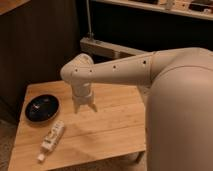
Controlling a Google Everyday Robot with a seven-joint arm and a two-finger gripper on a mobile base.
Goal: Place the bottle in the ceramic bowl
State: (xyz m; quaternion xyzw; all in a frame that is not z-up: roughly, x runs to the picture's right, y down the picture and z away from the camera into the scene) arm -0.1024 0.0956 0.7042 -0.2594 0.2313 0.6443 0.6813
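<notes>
The white bottle [51, 138] lies on its side on the wooden table [110, 125], near the front left, its cap toward the front edge. The glossy black ceramic bowl [42, 108] sits on the table at the left, just behind the bottle, and holds nothing. My gripper [85, 108] hangs from the white arm, pointing down over the middle of the table, to the right of the bowl and behind and to the right of the bottle. It holds nothing and its fingers are spread apart.
My large white arm [170, 95] fills the right side of the view and hides the table's right part. A dark wall panel [35, 45] stands behind the table at the left. A metal frame with a post [100, 47] lies behind the table.
</notes>
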